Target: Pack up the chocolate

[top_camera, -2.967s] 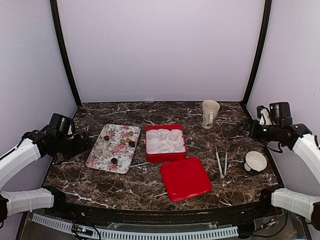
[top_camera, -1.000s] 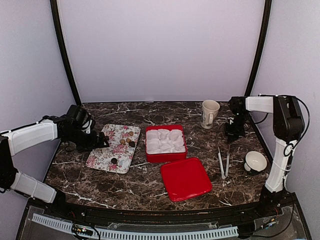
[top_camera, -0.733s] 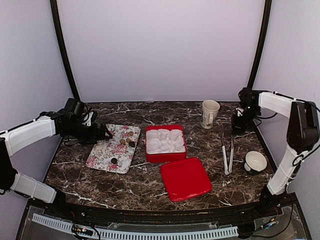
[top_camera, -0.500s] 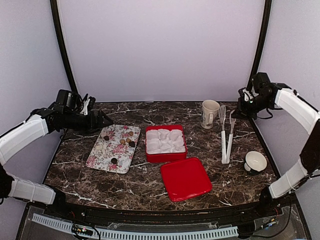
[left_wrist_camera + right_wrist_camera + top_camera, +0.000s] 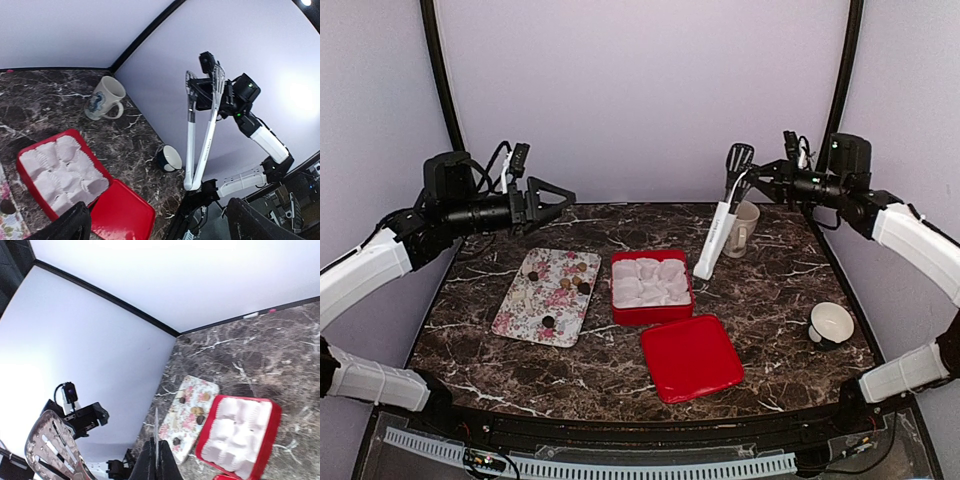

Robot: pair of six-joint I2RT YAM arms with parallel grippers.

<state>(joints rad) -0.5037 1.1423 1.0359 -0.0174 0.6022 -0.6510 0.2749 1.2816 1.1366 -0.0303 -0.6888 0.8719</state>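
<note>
Both arms are now reaching high above the marble table, where three seconds ago they were hanging low at its sides. The right gripper (image 5: pixel 767 181) is clamping the white tongs (image 5: pixel 718 228) near their dark slotted heads and holding them tilted in the air in front of the mug (image 5: pixel 748 232); earlier the tongs were lying flat on the table. The left gripper (image 5: pixel 555 197) is hovering with its fingers spread wide, gripping nothing. The chocolate balls (image 5: pixel 582 287) are still sitting on the floral tray (image 5: pixel 520 315), just left of the open red box (image 5: pixel 650 313), with the red lid (image 5: pixel 692 357) lying in front of it.
</note>
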